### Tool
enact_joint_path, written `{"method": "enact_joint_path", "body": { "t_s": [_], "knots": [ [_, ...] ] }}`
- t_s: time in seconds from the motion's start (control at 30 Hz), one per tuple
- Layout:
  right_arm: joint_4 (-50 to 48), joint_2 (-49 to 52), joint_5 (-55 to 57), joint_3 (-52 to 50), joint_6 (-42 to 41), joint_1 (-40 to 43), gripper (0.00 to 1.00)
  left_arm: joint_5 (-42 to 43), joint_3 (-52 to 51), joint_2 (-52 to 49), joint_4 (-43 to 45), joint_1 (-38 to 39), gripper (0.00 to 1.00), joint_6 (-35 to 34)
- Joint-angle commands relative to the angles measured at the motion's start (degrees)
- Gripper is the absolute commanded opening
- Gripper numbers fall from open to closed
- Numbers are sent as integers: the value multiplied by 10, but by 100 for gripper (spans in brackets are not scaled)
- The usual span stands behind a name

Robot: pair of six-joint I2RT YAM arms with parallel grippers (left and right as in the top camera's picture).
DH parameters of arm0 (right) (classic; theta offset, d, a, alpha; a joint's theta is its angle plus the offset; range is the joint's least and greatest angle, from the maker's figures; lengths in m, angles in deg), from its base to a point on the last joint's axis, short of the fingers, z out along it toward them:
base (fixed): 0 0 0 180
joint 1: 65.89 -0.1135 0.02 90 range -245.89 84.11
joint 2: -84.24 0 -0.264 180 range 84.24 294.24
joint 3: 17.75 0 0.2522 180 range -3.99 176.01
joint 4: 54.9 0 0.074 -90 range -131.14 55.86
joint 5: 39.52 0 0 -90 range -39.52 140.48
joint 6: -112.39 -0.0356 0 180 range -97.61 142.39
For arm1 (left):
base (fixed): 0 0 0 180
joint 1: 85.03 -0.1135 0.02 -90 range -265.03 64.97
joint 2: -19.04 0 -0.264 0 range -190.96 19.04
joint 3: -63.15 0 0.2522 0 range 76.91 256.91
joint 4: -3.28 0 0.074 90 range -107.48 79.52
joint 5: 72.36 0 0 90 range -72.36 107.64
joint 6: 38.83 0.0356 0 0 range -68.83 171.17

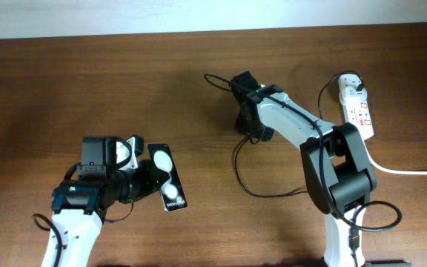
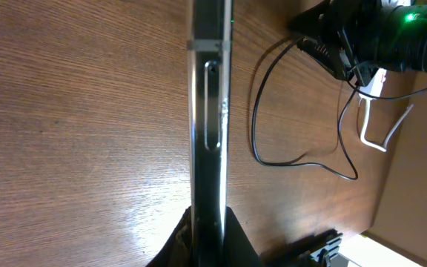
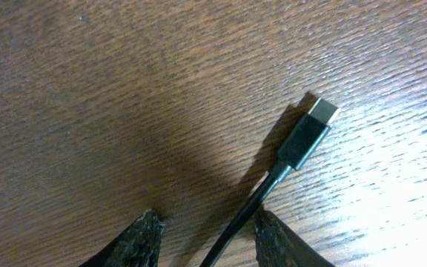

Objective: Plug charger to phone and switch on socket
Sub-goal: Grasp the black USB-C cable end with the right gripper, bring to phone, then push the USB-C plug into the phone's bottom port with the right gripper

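Observation:
The black phone is held on edge by my left gripper, which is shut on the middle of its long side. In the left wrist view the phone's thin edge runs up from between the jaws. The charger's black cable loops across the middle of the table. My right gripper is open and low over it. In the right wrist view the cable runs between the open fingers, nearer the right one, and its connector tip lies on the wood ahead. The socket lies at the far right with a white plug at its far end.
The socket's thick white cord runs off to the right edge. The right arm's base stands at the table's front edge. The left wrist view shows the cable loop and the right arm beyond the phone.

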Motion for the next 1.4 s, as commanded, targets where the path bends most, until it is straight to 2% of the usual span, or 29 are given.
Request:
{"method": "enact_joint_path", "body": {
  "t_s": [0.0,0.07,0.13,0.17,0.27,0.37,0.4,0.47,0.5,0.53,0.6,0.7,0.77,0.87,0.97,1.07,1.37],
  "knots": [
    [5,33,21,-21,-5,5,7,17,6,3,3,1,0,7],
    [7,31,8,-17,14,5,4,22,6,3,2,1,0,7],
    [7,5,-68,-10,88,5,4,22,6,3,-1,1,0,7],
    [9,-33,-132,-10,150,5,4,27,6,3,-1,1,0,7],
    [60,-146,-244,-10,267,5,4,63,6,2,17,1,0,7],
    [184,-341,-256,-10,317,4,4,237,6,-44,158,1,0,5],
    [212,-389,-263,-11,318,0,4,288,6,-74,211,1,0,-23],
    [239,-466,-272,-19,320,-33,4,394,6,-150,375,1,0,-92],
    [238,-500,-270,-32,319,-80,4,427,6,-192,485,1,0,-165],
    [238,-509,-260,-39,311,-127,4,427,6,-221,579,1,0,-247],
    [222,-503,-197,-54,247,-197,4,427,6,-233,714,1,0,-365],
    [150,-500,-173,-86,189,-257,4,408,6,-233,894,1,0,-501],
    [133,-489,-145,-91,144,-265,4,390,6,-233,900,-3,0,-515],
    [106,-456,-130,-91,140,-267,4,388,6,-233,900,-6,0,-545],
    [80,-442,-126,-91,140,-267,4,388,6,-233,900,-8,0,-544],
    [90,-444,-131,-91,140,-267,4,388,6,-233,899,-10,0,-507],
    [71,-460,-131,-91,138,-267,4,406,6,-233,899,-32,0,-497]
  ]
}}
